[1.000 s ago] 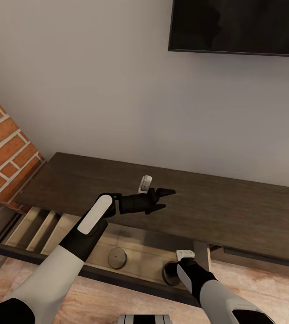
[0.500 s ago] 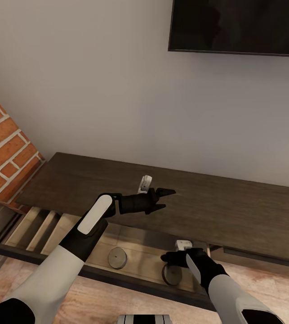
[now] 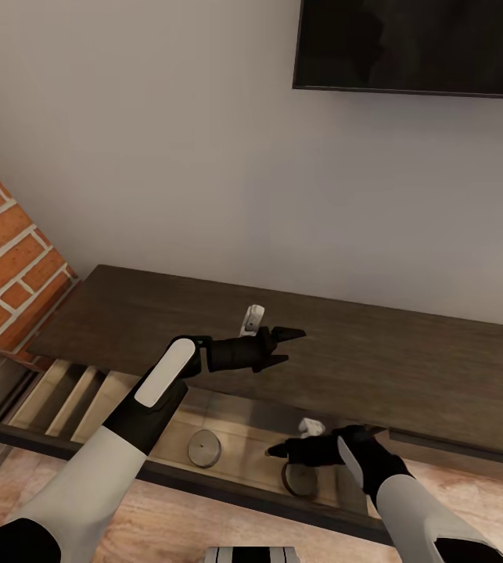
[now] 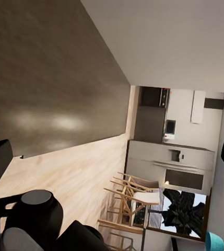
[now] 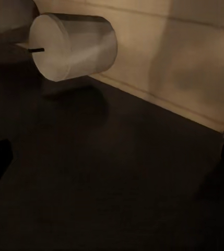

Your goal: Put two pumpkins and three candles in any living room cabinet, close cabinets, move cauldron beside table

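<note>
hovering right gripper over candle in open cabinet drawer

Head looks down on cabinet; wrists view it close

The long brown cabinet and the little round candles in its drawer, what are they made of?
The cabinet looks like dark wood with a matte finish: grain streaks run along its top. Its open drawer is paler inside. The candles look like pale wax, smooth and dull, with a dark wick showing on one.
</note>
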Tool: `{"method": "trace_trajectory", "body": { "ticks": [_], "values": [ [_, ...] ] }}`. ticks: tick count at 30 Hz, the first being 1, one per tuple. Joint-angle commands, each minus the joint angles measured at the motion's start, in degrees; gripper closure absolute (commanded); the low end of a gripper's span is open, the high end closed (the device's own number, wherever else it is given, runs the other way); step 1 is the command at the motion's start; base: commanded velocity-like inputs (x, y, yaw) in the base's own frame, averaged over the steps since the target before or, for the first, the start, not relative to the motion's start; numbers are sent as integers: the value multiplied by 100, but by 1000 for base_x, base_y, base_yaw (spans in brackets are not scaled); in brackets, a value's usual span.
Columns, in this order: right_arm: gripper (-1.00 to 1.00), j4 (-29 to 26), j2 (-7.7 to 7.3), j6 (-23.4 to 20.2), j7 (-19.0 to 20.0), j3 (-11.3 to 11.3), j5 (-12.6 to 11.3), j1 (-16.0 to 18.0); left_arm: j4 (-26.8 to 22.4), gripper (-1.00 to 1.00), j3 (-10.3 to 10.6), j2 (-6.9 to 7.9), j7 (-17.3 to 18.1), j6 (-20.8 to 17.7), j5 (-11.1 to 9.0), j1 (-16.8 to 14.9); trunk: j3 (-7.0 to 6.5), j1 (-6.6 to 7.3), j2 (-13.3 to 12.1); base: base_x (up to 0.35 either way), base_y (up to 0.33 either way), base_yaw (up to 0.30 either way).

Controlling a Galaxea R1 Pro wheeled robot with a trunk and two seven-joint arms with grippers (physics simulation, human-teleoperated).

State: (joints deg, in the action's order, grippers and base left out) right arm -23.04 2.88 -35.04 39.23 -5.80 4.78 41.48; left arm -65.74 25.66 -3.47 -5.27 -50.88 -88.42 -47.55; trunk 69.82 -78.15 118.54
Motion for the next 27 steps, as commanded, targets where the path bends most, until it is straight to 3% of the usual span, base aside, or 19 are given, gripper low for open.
{"method": "trace_trajectory", "body": {
  "ticks": [1, 7, 12, 15, 20, 23, 25, 27],
  "values": [
    [-100, 0, -6, -86, 170, 0, 7, 0, 0, -100, 0, 2, 0, 0, 0, 0, 0, 0, 0, 0, 0, 0],
    [-100, 36, -58, -234, 993, 14, 30, 0, 0, -100, 0, 4, 0, 0, 0, 0, 0, 0, 0, 0, 0, 0],
    [-100, 64, -70, -277, 1362, 18, 25, -7, 0, -100, 0, 4, 0, 1, 0, 0, 0, 0, 0, 0, 0, 0],
    [-100, 29, -125, -466, 1967, 20, 42, -20, -2, -100, -5, 14, 0, 0, 6, 0, 0, 0, 0, 0, 0, 0],
    [-100, -1, -375, -587, 2746, 26, 64, -51, -11, -100, -13, 52, 0, -1, 8, 0, 0, 0, 0, 0, 0, 0],
    [-100, -11, -654, -620, 3325, 41, 66, -59, -62, -100, -46, 111, 13, -6, 12, 0, 0, 0, 0, 0, 0, 0],
    [-100, -27, -885, -631, 3703, 182, 61, -61, -96, -100, -62, 238, 141, -8, 11, -4, 0, 0, 0, 0, 0, 0],
    [-100, -68, -1006, -674, 3910, 339, 55, -61, -103, -100, -70, 302, 282, -9, 16, -5, 0, 0, 0, 0, 0, 0]
  ]
}}
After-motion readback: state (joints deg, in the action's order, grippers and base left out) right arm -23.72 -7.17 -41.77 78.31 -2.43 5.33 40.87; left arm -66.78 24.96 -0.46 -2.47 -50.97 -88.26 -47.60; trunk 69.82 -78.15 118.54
